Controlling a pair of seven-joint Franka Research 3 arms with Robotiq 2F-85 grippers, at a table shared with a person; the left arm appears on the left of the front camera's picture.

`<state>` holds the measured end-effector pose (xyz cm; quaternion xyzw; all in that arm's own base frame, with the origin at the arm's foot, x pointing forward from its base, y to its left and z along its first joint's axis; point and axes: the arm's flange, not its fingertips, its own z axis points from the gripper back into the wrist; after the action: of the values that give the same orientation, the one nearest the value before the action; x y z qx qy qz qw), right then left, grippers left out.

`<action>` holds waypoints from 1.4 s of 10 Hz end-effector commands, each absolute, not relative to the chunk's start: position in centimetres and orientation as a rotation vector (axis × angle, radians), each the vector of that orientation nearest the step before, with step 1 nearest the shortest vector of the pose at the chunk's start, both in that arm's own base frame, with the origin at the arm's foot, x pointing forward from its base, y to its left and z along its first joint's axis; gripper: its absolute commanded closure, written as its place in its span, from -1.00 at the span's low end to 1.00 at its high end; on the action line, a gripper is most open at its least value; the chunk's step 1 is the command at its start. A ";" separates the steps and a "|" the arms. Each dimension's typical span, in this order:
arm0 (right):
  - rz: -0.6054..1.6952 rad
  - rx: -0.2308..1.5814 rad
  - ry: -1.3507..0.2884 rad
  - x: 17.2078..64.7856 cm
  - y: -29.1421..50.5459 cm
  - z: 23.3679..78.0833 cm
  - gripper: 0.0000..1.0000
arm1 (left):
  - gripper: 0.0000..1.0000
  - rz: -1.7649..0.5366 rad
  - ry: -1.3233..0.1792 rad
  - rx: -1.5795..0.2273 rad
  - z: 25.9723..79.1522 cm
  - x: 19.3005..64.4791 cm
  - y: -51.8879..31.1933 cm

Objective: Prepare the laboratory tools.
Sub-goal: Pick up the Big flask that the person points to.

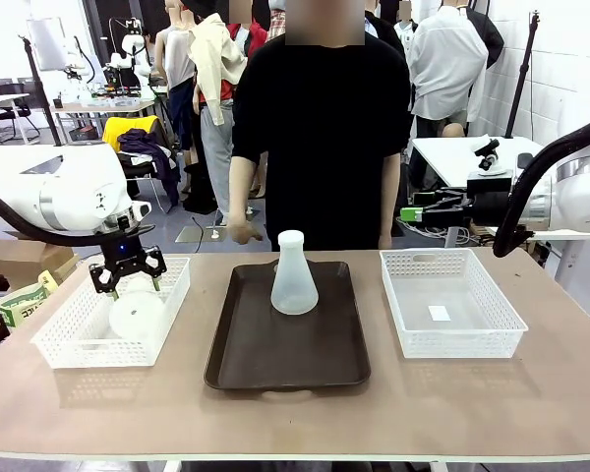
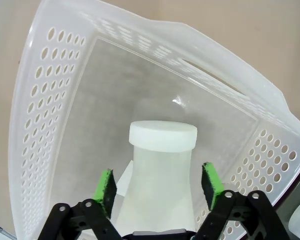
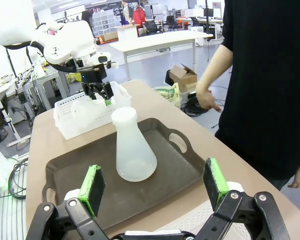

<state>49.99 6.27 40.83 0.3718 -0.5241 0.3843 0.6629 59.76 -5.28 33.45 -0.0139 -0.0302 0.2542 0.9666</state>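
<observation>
At the left, the left gripper (image 1: 127, 280) is reaching down into the left basket (image 1: 74, 344), its green pads (image 2: 104, 190) sitting on either side of the neck of a flask (image 2: 160, 185) lying there; the jaws are spread with a gap on each side, gripping nothing. In the middle, a second flask (image 1: 294, 277) is standing upright on the brown tray (image 1: 246, 354), with a person (image 1: 320, 138) standing behind it. At the right, the right basket (image 1: 452, 334) is sitting beside the tray. The right gripper (image 3: 155, 187) is hanging spread wide and empty above that basket.
</observation>
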 end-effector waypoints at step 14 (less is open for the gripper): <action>0.868 0.843 -1.179 50.0 6.3 40.8 -1.00 | 1.00 0.533 -0.065 -0.024 33.8 60.2 -4.2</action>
<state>49.99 6.26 40.83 0.3718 -0.5241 0.3843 0.6629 60.33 -4.12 33.83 -0.0119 -0.0324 0.2648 0.9637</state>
